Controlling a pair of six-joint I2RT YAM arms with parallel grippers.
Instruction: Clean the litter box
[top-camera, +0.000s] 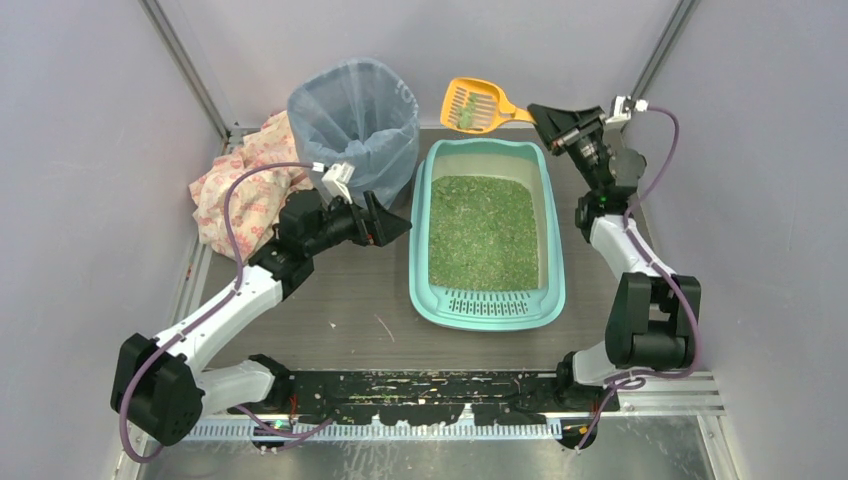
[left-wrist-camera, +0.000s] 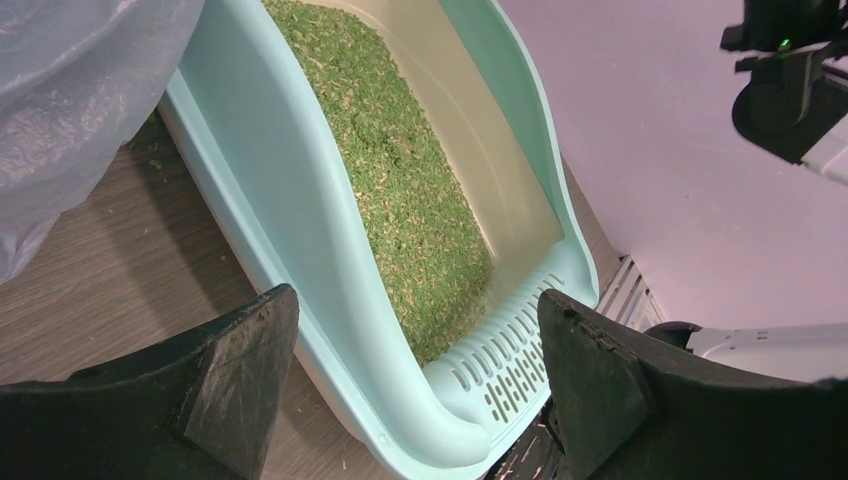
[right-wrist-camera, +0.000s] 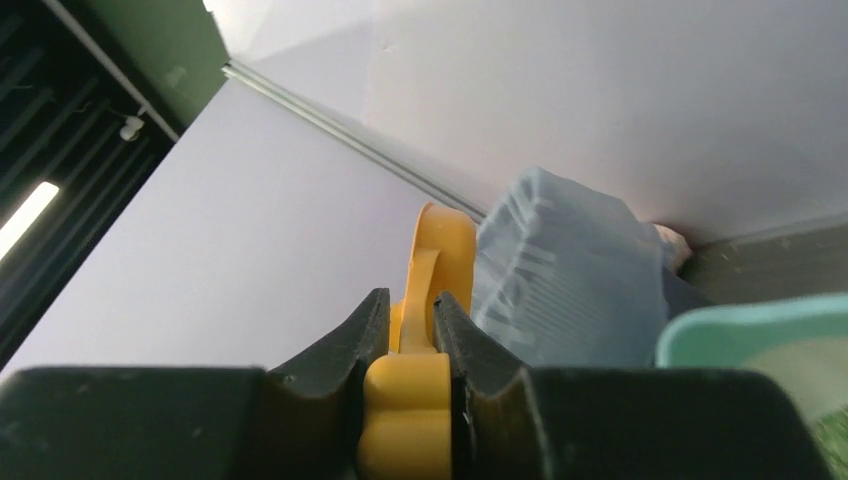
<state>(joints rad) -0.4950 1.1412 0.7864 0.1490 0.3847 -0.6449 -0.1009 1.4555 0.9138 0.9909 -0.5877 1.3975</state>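
The teal litter box (top-camera: 553, 262) lies in the middle of the table, green litter (top-camera: 483, 230) inside, its slotted grate (top-camera: 490, 301) at the near end. In the left wrist view its long rim (left-wrist-camera: 270, 190) runs between my fingers. My right gripper (top-camera: 541, 118) is shut on the handle of the orange scoop (top-camera: 472, 104), held in the air behind the box's far end with some litter in it; the scoop also shows in the right wrist view (right-wrist-camera: 440, 250). My left gripper (top-camera: 400, 228) is open and empty, just left of the box's left rim.
A blue-grey bag-lined round bin (top-camera: 355, 115) stands at the back left of the box, seen also in the right wrist view (right-wrist-camera: 570, 270). A floral cloth (top-camera: 238, 185) lies left of the bin. Enclosure walls stand close on three sides.
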